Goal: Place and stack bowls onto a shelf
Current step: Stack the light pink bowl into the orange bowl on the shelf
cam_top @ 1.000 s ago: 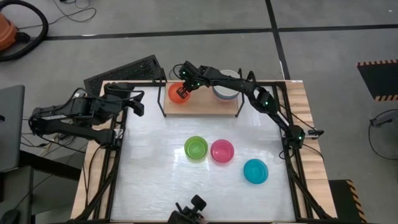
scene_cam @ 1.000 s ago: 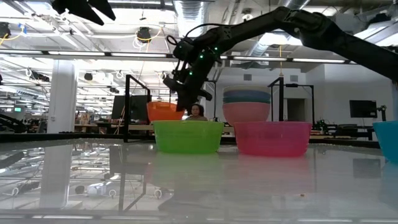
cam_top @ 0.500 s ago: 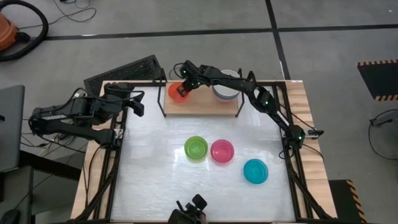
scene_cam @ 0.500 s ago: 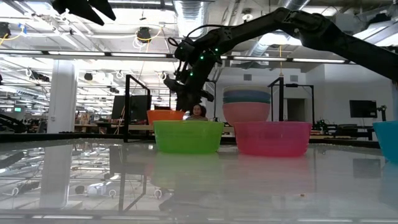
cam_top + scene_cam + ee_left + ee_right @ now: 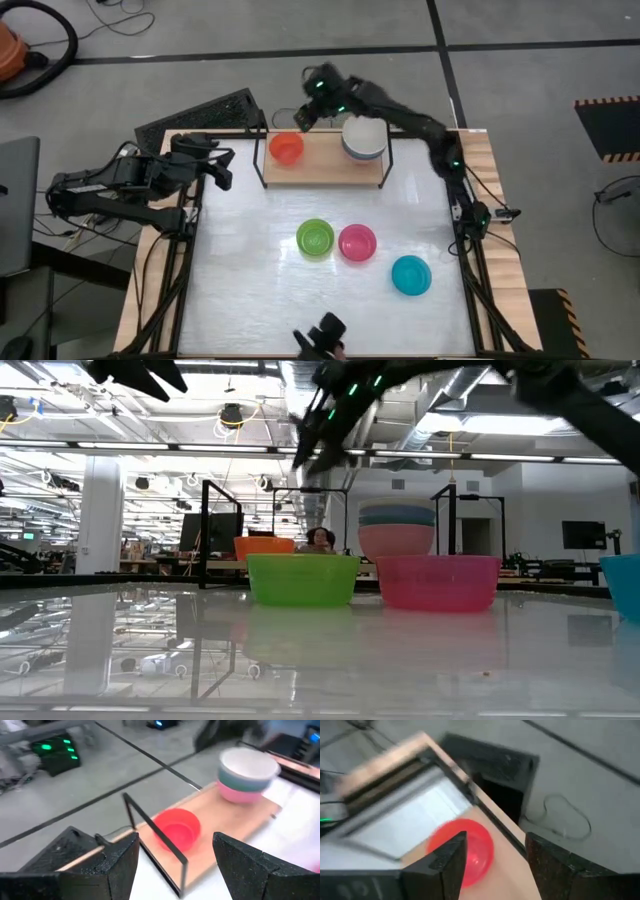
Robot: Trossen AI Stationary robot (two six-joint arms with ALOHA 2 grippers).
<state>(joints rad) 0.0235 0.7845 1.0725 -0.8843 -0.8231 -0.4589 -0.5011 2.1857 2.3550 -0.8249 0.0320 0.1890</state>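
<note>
The red-orange bowl stands upright on its base at the left end of the shelf. A stack of larger bowls, cream-white on top, stands at the shelf's right end. The lime green bowl, the magenta bowl and the teal bowl sit on the tabletop. My right gripper hangs open above and just beyond the red-orange bowl, touching nothing. My left gripper waits open at the table's left edge, facing the shelf.
The shelf's upright black end loops flank the plank. A black slatted panel lies past the table's far left corner. A small black device sits at the near edge. Bare tabletop spreads at the near left.
My right gripper has opened and let go of the red-orange bowl, which has settled onto the shelf's left end. The gripper has then risen and drawn back toward the table's far edge, clear of the bowl.
</note>
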